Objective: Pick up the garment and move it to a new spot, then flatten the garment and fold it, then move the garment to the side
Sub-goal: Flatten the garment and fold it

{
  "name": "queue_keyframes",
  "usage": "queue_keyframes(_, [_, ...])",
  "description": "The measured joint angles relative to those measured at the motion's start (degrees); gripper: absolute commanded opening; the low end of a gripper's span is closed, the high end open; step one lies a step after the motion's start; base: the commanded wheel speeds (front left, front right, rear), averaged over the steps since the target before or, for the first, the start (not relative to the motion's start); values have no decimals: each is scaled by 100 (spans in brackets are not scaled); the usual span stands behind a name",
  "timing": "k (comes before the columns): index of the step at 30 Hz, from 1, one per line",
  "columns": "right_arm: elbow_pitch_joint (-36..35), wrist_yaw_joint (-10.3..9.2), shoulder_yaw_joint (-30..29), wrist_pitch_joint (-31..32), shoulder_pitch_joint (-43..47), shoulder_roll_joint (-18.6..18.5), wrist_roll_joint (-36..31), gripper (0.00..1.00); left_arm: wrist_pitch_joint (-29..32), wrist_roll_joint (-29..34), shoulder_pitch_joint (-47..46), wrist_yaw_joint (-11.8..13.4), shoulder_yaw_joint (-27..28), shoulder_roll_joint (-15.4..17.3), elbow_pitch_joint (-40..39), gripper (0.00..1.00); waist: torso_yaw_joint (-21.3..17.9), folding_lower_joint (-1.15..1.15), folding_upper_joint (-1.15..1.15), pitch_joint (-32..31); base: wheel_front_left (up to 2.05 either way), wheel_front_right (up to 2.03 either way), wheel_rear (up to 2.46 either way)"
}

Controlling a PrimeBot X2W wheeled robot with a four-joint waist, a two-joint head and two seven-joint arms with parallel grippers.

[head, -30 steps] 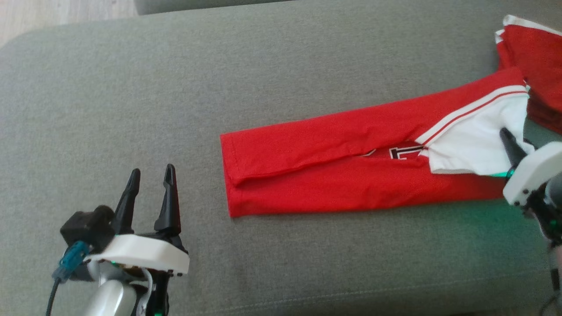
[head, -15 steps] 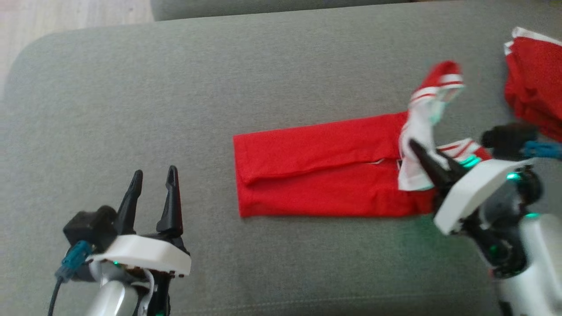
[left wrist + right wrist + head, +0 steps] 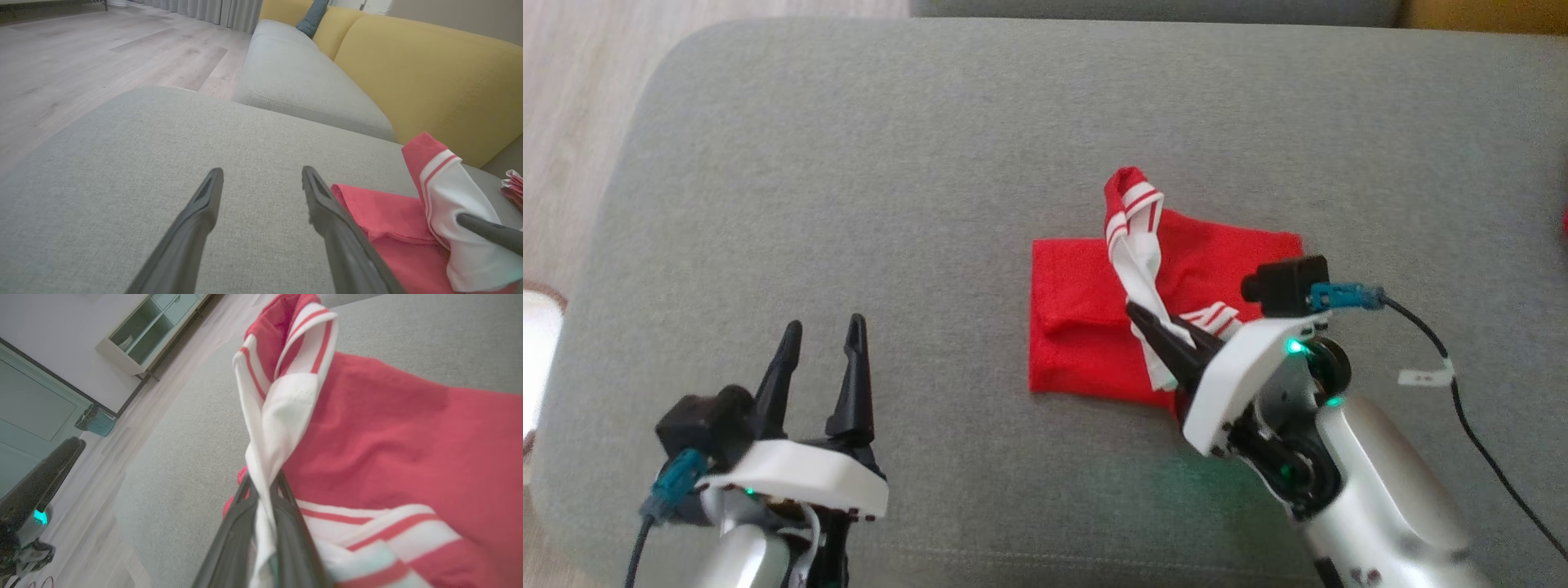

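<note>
A red garment (image 3: 1078, 327) with white, red-striped trim lies folded on the grey cushion (image 3: 931, 163). My right gripper (image 3: 1152, 322) is shut on the white trim, holding that end lifted and doubled back over the red part. In the right wrist view the white cloth (image 3: 282, 416) is pinched between my fingers (image 3: 241, 522) and rises twisted above them. My left gripper (image 3: 821, 355) stands open over bare cushion to the left of the garment. The left wrist view shows its fingers (image 3: 204, 204) apart, with the garment (image 3: 380, 212) at the right.
The cushion's left edge drops to a wooden floor (image 3: 572, 98). A second grey cushion (image 3: 294, 81) and yellow backrests (image 3: 429, 73) lie beyond. A sliver of another red cloth (image 3: 1565, 219) shows at the right edge. A cable (image 3: 1462, 384) trails from my right wrist.
My right gripper has carried the white-trimmed end leftward over the red body, folding the long strip to about half its length. The head camera has turned left. The left gripper moved slightly left.
</note>
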Motion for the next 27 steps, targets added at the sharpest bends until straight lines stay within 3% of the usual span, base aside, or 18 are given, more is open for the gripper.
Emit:
queue_keyframes(7, [1163, 0, 154, -541, -614, 89, 255, 0, -4, 0, -55, -42, -55, -43, 47, 100, 258, 0, 0, 92, 0, 0, 0])
queue_keyframes(8, [1281, 0, 209, -643, -676, 88, 397, 26, -4, 0, -62, -42, -55, -44, 55, 100, 281, 0, 0, 101, 0, 0, 0])
queue_keyframes(9, [1281, 0, 209, -643, -676, 88, 397, 60, -4, 0, -62, -42, -55, -44, 55, 100, 281, 0, 0, 101, 0, 0, 0])
queue_keyframes(10, [1382, 0, 265, -755, -732, 89, 543, 100, -4, 0, -72, -42, -56, -49, 63, 100, 298, 0, 0, 109, 0, 0, 0])
queue_keyframes(20, [1581, -1, 1159, -1563, -1304, 89, 1536, 100, -47, -9, -115, -41, -62, -71, 136, 100, 187, 0, 0, 63, 0, 0, 0])
queue_keyframes(27, [1386, 0, 1199, -2061, -1410, 92, 1662, 100, -47, -10, -102, -40, -77, -67, 138, 100, 2, 0, 0, -47, 0, 0, 0])
